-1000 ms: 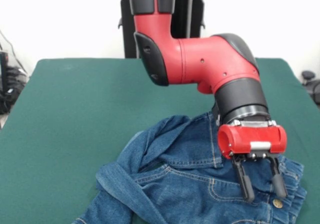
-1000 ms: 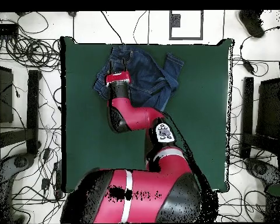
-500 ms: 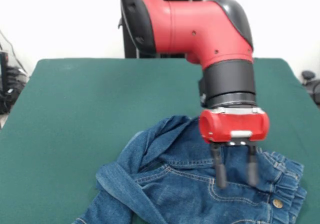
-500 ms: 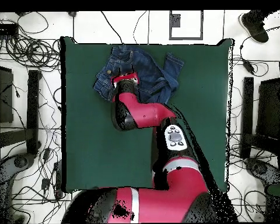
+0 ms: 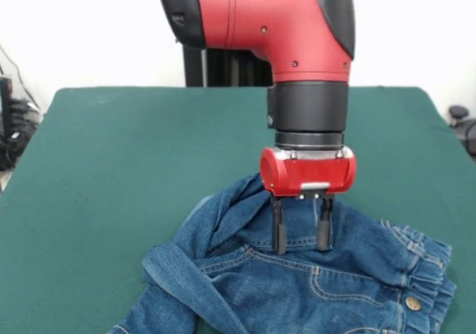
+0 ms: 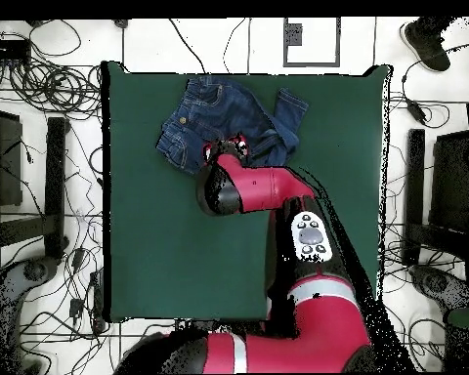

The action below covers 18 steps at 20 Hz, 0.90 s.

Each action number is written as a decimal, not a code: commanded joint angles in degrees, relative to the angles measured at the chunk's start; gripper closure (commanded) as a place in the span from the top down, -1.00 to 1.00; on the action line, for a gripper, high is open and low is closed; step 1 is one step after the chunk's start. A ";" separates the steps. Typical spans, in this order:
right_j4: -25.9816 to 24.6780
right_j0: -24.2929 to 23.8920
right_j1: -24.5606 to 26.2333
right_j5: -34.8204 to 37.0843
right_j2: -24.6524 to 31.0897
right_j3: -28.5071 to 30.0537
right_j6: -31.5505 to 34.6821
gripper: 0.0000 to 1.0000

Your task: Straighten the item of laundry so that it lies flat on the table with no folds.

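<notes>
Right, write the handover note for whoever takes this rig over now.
Gripper: open, empty, pointing down at a tilt over the middle of the crumpled small blue denim jeans, fingertips at or just above the cloth; contact cannot be told.
Jeans: bunched on the dark green felt-topped table, close to the edge across from the robot, gathered waistband to one side, a leg folded across the body.
Done: nothing flattened.
Left: grasp the fabric, pull out the folded leg, smooth everything flat.
</notes>
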 commanded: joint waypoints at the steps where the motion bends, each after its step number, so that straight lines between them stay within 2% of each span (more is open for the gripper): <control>1: -1.47 2.01 0.50 13.53 1.24 3.38 1.10 1.00; 8: -0.45 3.88 0.42 23.02 -1.87 2.76 2.99 1.00; 11: -0.40 5.84 0.98 26.54 -5.21 2.06 4.90 1.00; 18: -2.27 8.45 1.40 26.22 -9.13 1.13 6.18 1.00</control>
